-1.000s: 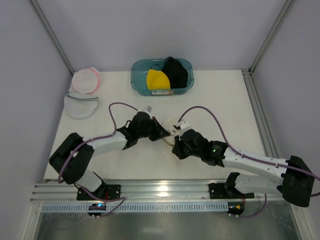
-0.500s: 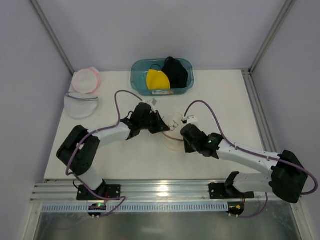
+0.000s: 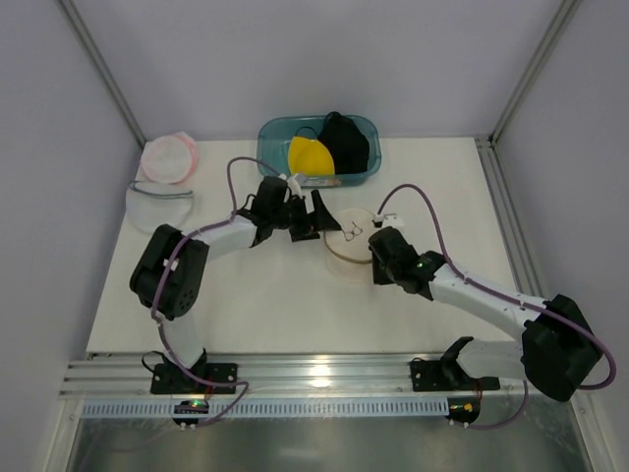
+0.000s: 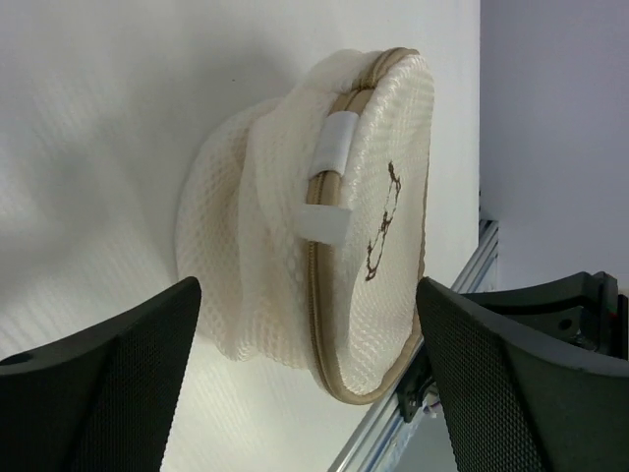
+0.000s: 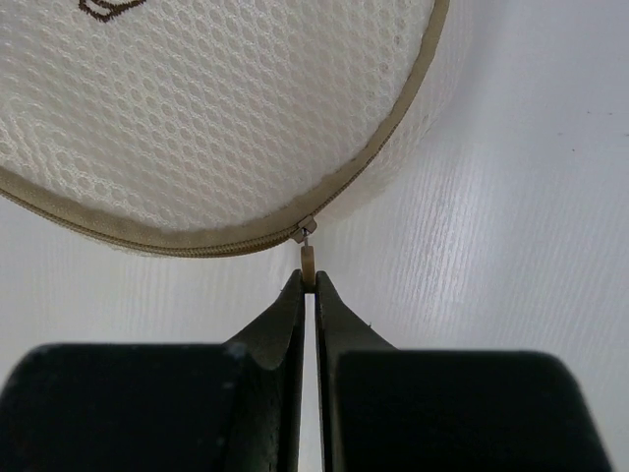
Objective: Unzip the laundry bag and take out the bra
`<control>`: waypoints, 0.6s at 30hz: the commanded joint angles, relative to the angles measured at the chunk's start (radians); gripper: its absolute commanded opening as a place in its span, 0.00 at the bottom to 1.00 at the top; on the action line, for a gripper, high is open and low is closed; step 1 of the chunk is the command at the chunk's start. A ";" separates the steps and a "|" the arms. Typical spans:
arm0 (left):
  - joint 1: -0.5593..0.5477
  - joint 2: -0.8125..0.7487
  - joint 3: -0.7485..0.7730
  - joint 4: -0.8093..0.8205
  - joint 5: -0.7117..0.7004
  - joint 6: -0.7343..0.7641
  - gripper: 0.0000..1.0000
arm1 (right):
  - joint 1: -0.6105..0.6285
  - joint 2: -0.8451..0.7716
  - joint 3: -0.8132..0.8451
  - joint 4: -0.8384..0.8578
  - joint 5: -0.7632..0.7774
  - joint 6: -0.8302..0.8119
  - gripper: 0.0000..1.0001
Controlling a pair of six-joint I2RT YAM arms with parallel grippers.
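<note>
Right claw pinches the zipper pull of the laundry bag at mid-bench.

From above, the laundry bag (image 3: pixel 347 240) lies on the bench (image 3: pixel 432 187), the left claw (image 3: pixel 306 218) at its 9 o'clock and the right claw (image 3: pixel 374 252) at its 4 o'clock. Only the right wrist view shows the fingers (image 5: pixel 287 320) clenched on the zipper pull (image 5: pixel 308 263); the left wrist view shows the left claw's fingers (image 4: pixel 147 364) spread wide, touching nothing.

Laundry bag (image 3: pixel 347 240) mid-bench between my left gripper (image 3: pixel 313 218) and right gripper (image 3: pixel 376 251), bin (image 3: pixel 274 147) at far edge behind it, two pouches (image 3: pixel 169 157) at far-left corner.
</note>
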 commanded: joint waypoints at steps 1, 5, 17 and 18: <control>0.014 -0.049 0.018 0.031 -0.021 -0.024 0.94 | -0.006 -0.016 0.017 0.008 0.006 -0.029 0.04; 0.009 -0.179 -0.048 -0.084 -0.201 -0.060 0.98 | -0.006 -0.043 0.007 0.031 -0.028 -0.040 0.04; -0.176 -0.405 -0.328 0.046 -0.229 -0.360 1.00 | 0.014 -0.142 -0.083 0.324 -0.682 -0.118 0.04; -0.182 -0.397 -0.326 0.054 -0.220 -0.368 0.99 | 0.017 -0.149 -0.083 0.327 -0.688 -0.120 0.04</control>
